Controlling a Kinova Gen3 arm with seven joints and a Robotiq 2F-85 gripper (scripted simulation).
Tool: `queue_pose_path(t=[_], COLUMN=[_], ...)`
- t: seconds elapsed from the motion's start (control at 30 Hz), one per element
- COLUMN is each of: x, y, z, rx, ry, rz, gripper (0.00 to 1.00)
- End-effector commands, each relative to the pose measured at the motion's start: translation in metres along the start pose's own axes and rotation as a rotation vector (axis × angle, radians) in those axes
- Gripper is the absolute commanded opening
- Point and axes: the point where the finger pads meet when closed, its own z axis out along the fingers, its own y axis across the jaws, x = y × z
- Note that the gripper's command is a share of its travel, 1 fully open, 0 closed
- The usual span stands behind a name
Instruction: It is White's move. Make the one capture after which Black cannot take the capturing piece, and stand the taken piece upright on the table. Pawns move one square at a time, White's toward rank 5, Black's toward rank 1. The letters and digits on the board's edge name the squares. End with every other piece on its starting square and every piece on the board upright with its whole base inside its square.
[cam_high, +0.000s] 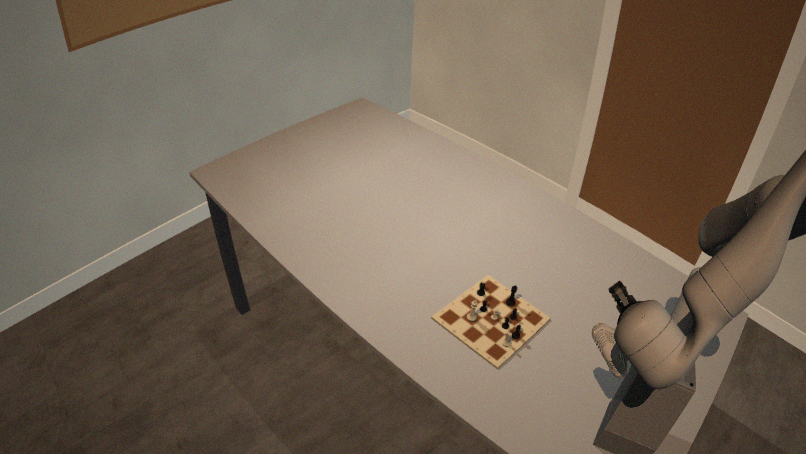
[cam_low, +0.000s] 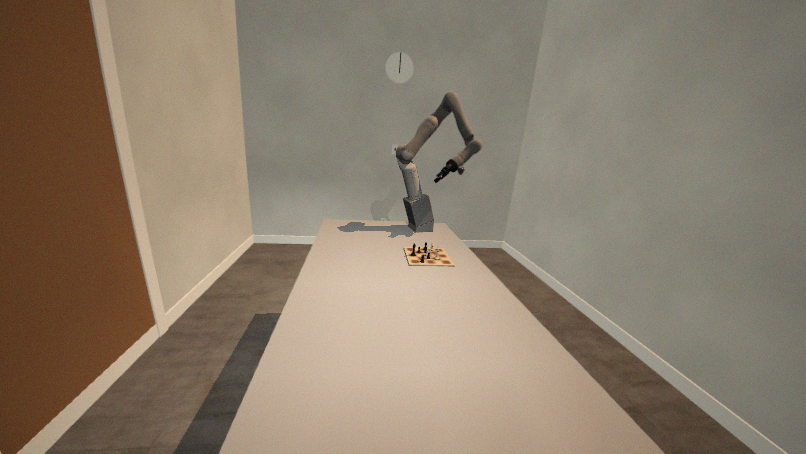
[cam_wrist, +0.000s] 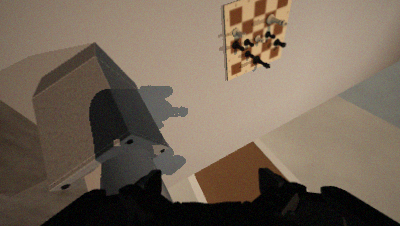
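The chessboard (cam_high: 480, 350) (cam_low: 445, 261) (cam_wrist: 236, 16) lies on the table with several pieces standing on it. A tall white piece (cam_high: 472, 313) (cam_low: 436, 255) (cam_wrist: 274, 21) stands toward one side. A small white piece (cam_high: 495, 315) (cam_wrist: 258, 39) is near the middle, and another white piece (cam_high: 507, 340) (cam_wrist: 237, 33) stands near an edge beside a black piece (cam_high: 516, 333) (cam_wrist: 237, 46). The tallest black piece (cam_high: 512, 297) (cam_low: 413, 249) (cam_wrist: 261, 62) stands among several smaller black ones. Exact types and edge letters are too small to read. My gripper (cam_high: 615, 287) (cam_low: 437, 179) (cam_wrist: 209, 179) is open and empty, high above the table, away from the board.
The table (cam_high: 349, 197) (cam_low: 383, 349) extends far beyond the board. The arm's base block (cam_high: 648, 414) (cam_low: 419, 213) (cam_wrist: 70, 105) stands at the table's end, near the board. The board lies near one long table edge. Walls and a brown door panel (cam_high: 676, 124) stand around.
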Motion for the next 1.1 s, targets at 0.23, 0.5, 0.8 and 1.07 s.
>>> queue_pose_path(t=[0.23,0.5,0.8,1.07], x=[-0.0001,-0.0001,0.0015,0.0095], y=[0.0001,0.0001,0.0002,0.0008], z=[-0.0003,-0.0003,-0.0008,-0.0031], rx=[0.0,0.0,0.004,0.021], ry=[0.001,0.001,0.0,-0.002], rz=[0.0,0.0,0.011,0.067], gripper=[1.0,1.0,1.0,1.0])
